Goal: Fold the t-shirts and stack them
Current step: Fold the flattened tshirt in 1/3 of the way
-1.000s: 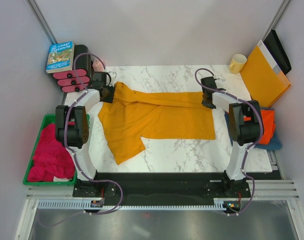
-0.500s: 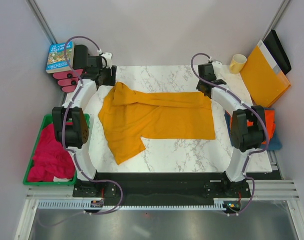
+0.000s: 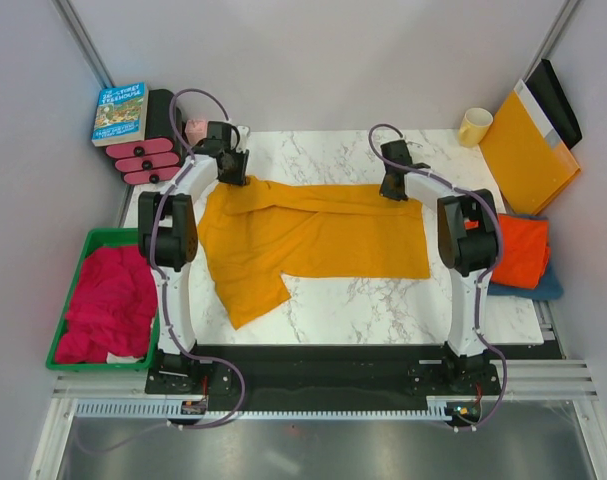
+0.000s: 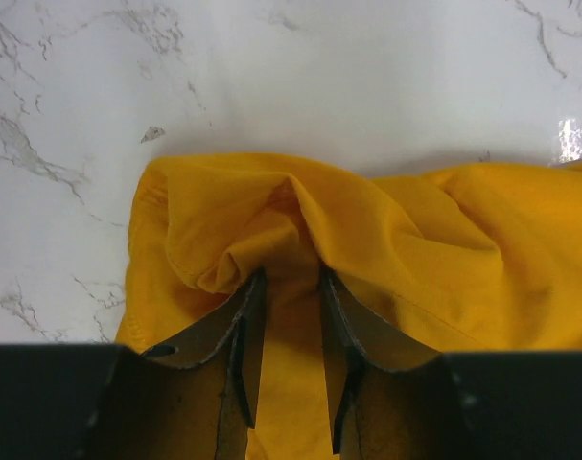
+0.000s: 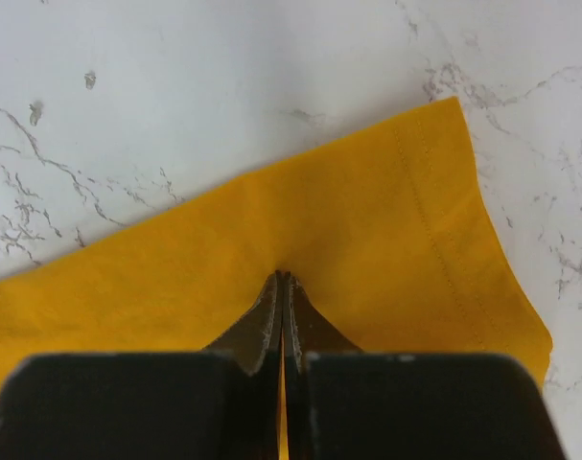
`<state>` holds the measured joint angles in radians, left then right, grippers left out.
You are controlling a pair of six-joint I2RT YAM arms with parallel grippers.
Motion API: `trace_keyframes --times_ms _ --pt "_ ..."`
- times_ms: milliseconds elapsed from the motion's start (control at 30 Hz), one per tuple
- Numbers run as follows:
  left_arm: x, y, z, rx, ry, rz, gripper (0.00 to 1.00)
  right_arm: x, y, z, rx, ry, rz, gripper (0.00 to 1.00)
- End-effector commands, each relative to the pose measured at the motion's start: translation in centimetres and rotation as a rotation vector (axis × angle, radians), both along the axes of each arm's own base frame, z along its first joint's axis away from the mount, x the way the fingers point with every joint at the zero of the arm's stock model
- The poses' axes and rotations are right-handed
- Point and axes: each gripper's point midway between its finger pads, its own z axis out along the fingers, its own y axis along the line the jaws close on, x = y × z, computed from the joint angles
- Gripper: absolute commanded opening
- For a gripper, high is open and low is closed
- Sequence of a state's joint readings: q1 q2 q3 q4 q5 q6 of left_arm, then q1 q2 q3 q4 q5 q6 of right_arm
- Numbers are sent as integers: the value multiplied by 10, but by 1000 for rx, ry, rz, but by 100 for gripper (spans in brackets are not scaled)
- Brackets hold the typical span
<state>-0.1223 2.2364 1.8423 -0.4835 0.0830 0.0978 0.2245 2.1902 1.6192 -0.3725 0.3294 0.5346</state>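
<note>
Step in hand, by judgement: reaching to pinch the far edge of the mustard-yellow t-shirt (image 3: 313,235) at both ends, ahead of a lengthwise fold toward the bottom of the frame.

To do it well:
- Lift both ends together and level, with the edge taut between the two holds.
- Carry across evenly and lay edge on edge.
- Let go only once the cloth is flat.
- Check the left hold first; bunched cloth may slip or drag a wrinkle into the fold.

Left gripper (image 4: 289,278): narrow, part open over a gathered ridge of cloth at the shoulder end, upper left of the top view.

Right gripper (image 5: 283,280): fully closed, empty, tips over smooth cloth just inside the hem corner, upper centre-right.

Shirt:
- Spread across the middle of the marble table (image 3: 383,300), mostly flat.
- Puckered at the left end, one sleeve poking toward lower left.
- Hem stitching straight, clean corner at right.

Orange-red t-shirt (image 3: 518,250) folded on top of a blue t-shirt (image 3: 543,288) at the right edge of the frame, well apart.
</note>
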Motion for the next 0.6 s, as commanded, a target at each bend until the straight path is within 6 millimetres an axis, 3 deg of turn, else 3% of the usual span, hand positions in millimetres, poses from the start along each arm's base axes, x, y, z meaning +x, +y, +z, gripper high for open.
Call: trace_keyframes --times_ms 0,200,267,367,467,500,567 --pt "-9 7 -8 48 38 -9 36 -20 -3 -11 8 49 -15 0" --pt "-23 30 -30 162 106 43 37 -53 -21 -27 -59 126 -45 0" --pt "-34 33 -37 178 132 43 37 -67 -27 -34 -78 151 -63 0" --pt "-43 30 -39 159 135 22 42 -71 -27 -34 -70 152 -67 0" --pt "-37 21 -15 109 56 13 54 -56 -19 -24 -43 119 -48 0" --pt "-34 20 -5 95 32 24 62 -50 -17 -19 -36 103 -41 0" --pt "-24 10 30 37 -46 8 68 -28 -8 3 -13 31 -11 0"
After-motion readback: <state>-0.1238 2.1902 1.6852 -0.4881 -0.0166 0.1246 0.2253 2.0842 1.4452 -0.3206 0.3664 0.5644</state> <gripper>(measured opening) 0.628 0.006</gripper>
